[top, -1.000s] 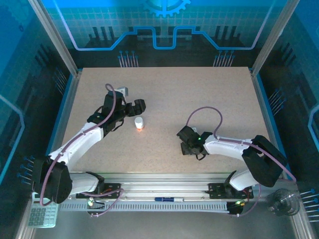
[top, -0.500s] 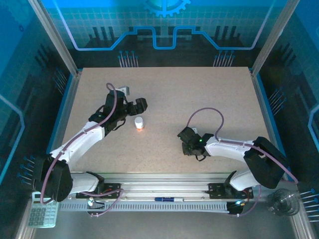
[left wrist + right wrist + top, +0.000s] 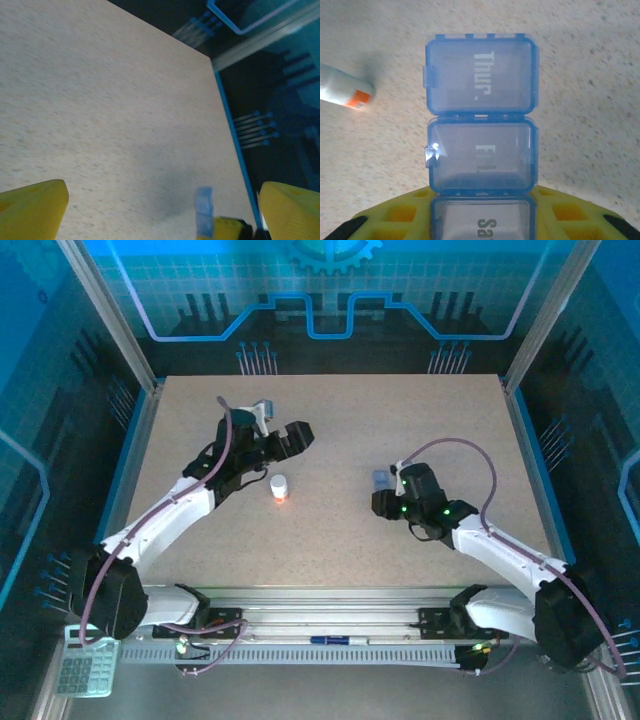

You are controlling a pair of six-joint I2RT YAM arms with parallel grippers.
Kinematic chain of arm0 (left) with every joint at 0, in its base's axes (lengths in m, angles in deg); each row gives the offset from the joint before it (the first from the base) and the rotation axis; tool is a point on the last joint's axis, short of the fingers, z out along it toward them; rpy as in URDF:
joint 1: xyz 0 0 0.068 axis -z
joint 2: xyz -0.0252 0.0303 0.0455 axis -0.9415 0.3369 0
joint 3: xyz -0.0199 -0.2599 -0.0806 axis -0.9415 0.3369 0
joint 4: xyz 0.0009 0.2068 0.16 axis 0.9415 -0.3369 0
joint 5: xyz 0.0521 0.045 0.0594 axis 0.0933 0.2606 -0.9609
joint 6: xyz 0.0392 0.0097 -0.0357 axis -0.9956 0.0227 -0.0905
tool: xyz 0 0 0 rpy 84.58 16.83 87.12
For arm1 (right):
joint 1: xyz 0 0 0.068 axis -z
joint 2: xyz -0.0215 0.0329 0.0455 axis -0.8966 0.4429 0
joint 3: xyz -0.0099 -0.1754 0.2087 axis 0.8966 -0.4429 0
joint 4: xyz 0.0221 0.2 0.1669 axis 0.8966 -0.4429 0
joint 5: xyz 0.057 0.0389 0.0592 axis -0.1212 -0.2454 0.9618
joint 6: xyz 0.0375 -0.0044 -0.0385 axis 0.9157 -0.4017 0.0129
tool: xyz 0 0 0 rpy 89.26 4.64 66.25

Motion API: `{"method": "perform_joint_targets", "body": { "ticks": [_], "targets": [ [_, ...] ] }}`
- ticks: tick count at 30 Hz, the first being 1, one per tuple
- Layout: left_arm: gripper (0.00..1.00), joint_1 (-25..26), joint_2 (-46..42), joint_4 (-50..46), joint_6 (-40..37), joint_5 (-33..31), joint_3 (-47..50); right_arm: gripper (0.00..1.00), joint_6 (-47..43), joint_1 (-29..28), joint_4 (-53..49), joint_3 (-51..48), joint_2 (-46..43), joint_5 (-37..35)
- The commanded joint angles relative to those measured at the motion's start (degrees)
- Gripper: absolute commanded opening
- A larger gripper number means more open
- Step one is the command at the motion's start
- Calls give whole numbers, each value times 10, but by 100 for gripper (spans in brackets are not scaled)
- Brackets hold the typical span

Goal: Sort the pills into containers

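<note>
Right tool (image 3: pixel 386 492) is clamping the Sat. end of the translucent blue pill box (image 3: pixel 481 115), its square lidded cells jutting out over the speckled worktop (image 3: pixel 400 420). Left tool (image 3: pixel 160 206) is hanging wide open, yellow fingers (image 3: pixel 31 207) empty, near the white-capped orange bottle (image 3: pixel 279 487).

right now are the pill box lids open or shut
Shut: on the pill box, the Thur, Fri and Sat lids lie flat, closed.
</note>
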Motion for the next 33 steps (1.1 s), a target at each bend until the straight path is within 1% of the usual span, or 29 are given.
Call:
{"method": "perform_joint_targets", "body": {
  "ticks": [1,5,10,15,33],
  "targets": [
    [99,32,23,46,37,62,-32,34,-28,16,61,17,-10,105],
    [99,65,47,75,59,79,-45,34,-19,18,89,31,-5,133],
    [99,99,66,103,84,86,-48,34,4,18,115,35,6,137],
    [99,121,80,121,95,86,-46,34,14,18,126,36,14,141],
    [99,149,124,146,111,87,-65,34,19,18,140,30,26,150]
  ]
}}
